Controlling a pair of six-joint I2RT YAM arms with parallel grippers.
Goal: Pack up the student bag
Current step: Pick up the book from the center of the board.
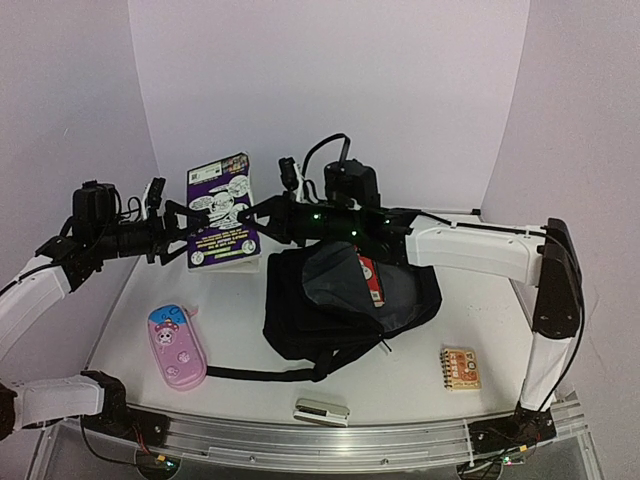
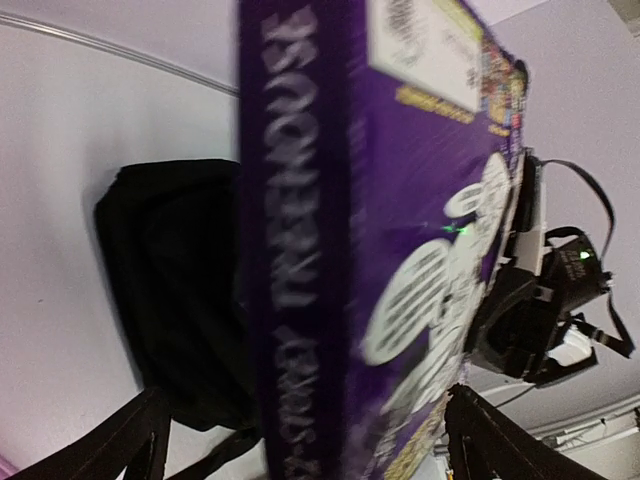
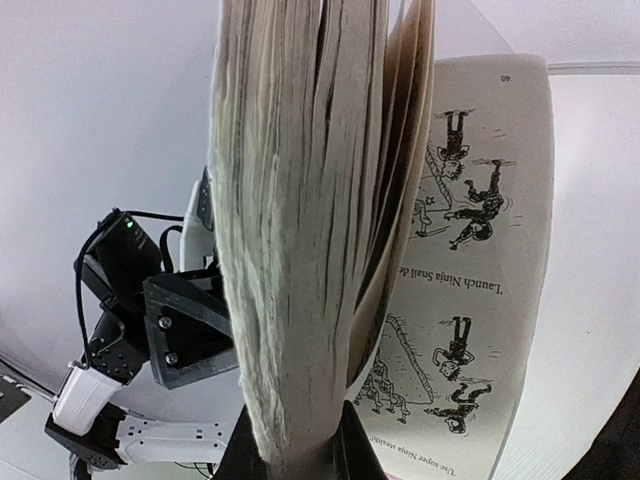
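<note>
Two hands: both are at a purple book (image 1: 222, 205), to the left of the student bag and towards the back of the counter (image 1: 400, 400).
Left hand (image 2: 315, 440): open wide, one finger (image 2: 140, 440) on each side of the book's spine and neither seen pressing on it.
Right hand (image 3: 290, 455): reaches over the bag from the right and is clamped on the book's page edge, with the pages fanning out above its fingers.
Book: cover towards the top camera, with white speech bubbles on the purple. The wrist views show lettering on the spine and an open page of cartoon figures. Whether its lower edge touches the counter cannot be told.
Student bag (image 1: 330, 310): black, lying mid-counter with its mouth open and the greyish lining showing. A red item (image 1: 370, 282) sits in the opening, and a strap trails towards the near edge.
Pink pencil case (image 1: 177, 345): on the counter left of the bag, apart from it.
Small spiral notebook (image 1: 460, 368): on the counter right of the bag, near the front.
Silver object (image 1: 322, 411): at the near edge, in front of the bag; too small to identify.
</note>
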